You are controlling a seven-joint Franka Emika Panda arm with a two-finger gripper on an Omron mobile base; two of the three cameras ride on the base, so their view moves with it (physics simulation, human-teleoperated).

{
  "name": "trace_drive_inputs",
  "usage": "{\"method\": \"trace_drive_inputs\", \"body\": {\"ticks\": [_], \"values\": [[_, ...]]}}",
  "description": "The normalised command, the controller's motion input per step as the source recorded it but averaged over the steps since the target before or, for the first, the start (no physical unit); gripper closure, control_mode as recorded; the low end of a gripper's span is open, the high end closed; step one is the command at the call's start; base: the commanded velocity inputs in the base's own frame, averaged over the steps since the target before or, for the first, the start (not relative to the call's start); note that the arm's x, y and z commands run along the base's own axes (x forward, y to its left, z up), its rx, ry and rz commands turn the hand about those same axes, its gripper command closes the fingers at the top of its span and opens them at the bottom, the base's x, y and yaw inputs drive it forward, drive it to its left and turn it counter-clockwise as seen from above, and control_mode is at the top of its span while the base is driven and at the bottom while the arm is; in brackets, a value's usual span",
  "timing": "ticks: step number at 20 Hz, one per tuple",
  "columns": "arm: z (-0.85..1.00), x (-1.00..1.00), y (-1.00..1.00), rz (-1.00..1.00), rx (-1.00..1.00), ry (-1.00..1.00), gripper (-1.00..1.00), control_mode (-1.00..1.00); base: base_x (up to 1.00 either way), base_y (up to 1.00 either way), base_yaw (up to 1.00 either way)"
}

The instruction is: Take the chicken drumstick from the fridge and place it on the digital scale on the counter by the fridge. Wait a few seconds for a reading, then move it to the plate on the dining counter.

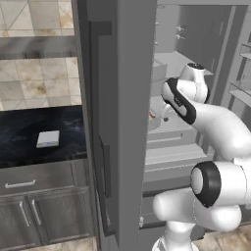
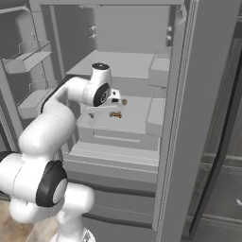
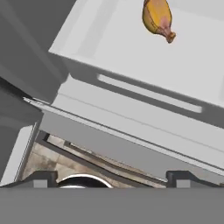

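Note:
The chicken drumstick [image 3: 156,18], golden-brown with an orange end, lies on a pale fridge shelf [image 3: 131,48], ahead of and apart from my gripper [image 3: 111,179]. The gripper is open, its two dark fingertips [image 3: 41,177] wide apart with nothing between them. From the right base view the drumstick [image 2: 117,115] shows as a small orange spot beside my hand, inside the fridge [image 2: 132,66]. The digital scale [image 1: 48,138] sits on the black marble counter [image 1: 24,147] left of the fridge. The plate and the dining counter are out of view.
The tall dark fridge door [image 1: 117,122] stands open between my arm and the counter. Pale drawers [image 2: 118,137] sit below the drumstick's shelf, and door bins [image 2: 28,61] hang at the left. Grey cabinets with silver handles [image 1: 19,185] are under the counter.

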Motion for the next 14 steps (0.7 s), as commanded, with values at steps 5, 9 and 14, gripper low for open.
{"method": "trace_drive_inputs", "body": {"ticks": [5, 9, 14], "values": [[-0.02, 0.36, -0.04, 0.13, 0.0, -0.19, -1.0, -1.0, 0.0, 0.0, 0.0], [-0.15, 0.15, 0.36, -0.03, 0.0, -0.23, -1.0, -1.0, 0.0, 0.0, 0.0], [-0.11, 0.25, 0.49, -0.18, 0.0, -0.06, -1.0, -1.0, 0.0, 0.0, 0.0]]}}
